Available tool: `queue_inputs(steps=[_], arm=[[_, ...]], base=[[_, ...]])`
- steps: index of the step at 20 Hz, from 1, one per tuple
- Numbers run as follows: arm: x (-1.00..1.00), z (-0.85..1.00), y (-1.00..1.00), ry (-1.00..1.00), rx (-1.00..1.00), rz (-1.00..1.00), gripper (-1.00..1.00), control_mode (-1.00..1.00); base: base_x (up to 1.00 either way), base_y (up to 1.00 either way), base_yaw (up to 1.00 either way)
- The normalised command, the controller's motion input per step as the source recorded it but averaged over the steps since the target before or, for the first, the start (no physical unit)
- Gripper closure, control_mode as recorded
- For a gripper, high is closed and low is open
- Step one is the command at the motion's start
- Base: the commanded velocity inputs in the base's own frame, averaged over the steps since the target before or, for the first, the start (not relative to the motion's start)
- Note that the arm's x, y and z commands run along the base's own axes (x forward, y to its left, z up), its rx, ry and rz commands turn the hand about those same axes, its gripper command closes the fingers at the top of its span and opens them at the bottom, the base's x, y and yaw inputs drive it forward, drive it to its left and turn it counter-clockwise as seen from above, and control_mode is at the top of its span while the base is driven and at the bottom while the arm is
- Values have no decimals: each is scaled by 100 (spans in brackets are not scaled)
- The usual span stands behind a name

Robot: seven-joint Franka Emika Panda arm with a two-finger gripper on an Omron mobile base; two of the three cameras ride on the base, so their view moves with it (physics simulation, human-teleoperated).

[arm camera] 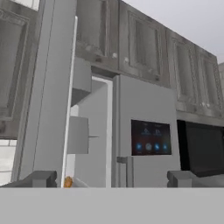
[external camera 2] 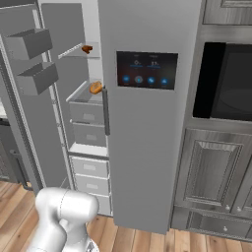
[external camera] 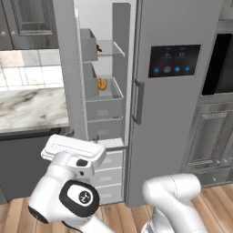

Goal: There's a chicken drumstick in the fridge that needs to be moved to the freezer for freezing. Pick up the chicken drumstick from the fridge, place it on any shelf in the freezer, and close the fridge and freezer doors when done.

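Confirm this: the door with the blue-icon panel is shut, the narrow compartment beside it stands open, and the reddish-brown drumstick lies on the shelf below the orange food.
One thing is wrong: the chicken drumstick lies on the shelf above the orange food, not below it, as the left base view shows. The fridge door is shut and the freezer stands open.

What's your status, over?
Claw open, empty. Chicken drumstick on upper freezer shelf. Fridge door shut, freezer door open. Arm low in front of freezer.
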Motion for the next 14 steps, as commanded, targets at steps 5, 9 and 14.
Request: queue_inputs(steps=[5, 9, 14], arm=[[25, -30, 0, 2, 4, -2, -100, -100], [24, -33, 2, 3, 5, 0, -100, -100], [28, -32, 27, 1, 2, 0, -100, -100]], base=[[0, 0, 0], [0, 0, 0], [0, 0, 0]])
